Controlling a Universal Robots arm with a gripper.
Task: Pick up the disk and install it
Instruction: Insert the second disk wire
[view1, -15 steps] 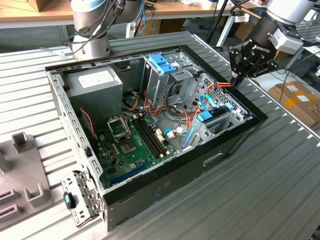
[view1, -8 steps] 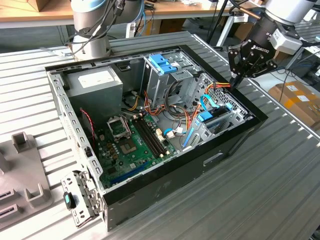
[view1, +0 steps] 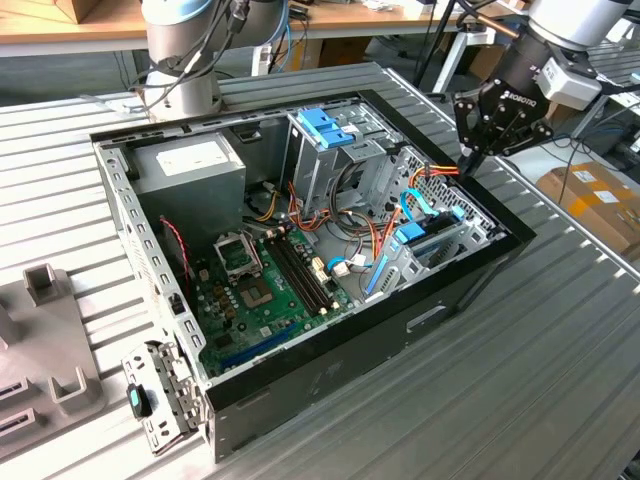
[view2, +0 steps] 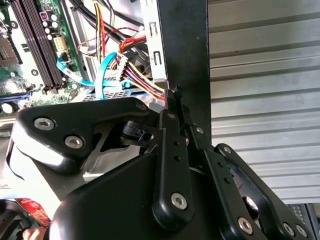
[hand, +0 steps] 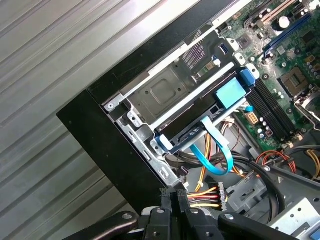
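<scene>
The disk sits in the drive bay at the case's front corner on the exterior view's right, its light-blue rails and a blue tab showing. In the first wrist view the disk lies slotted under a metal bracket, with a blue ribbon cable curling from it. My gripper hovers above the case's edge just behind that bay, fingers closed on something thin. Its tips show in both wrist views, over a bundle of coloured wires.
The open computer case lies on a slatted metal table. Inside are the motherboard, a power supply and a drive cage with a blue latch. Grey fixtures and a bracket stand at the exterior view's left.
</scene>
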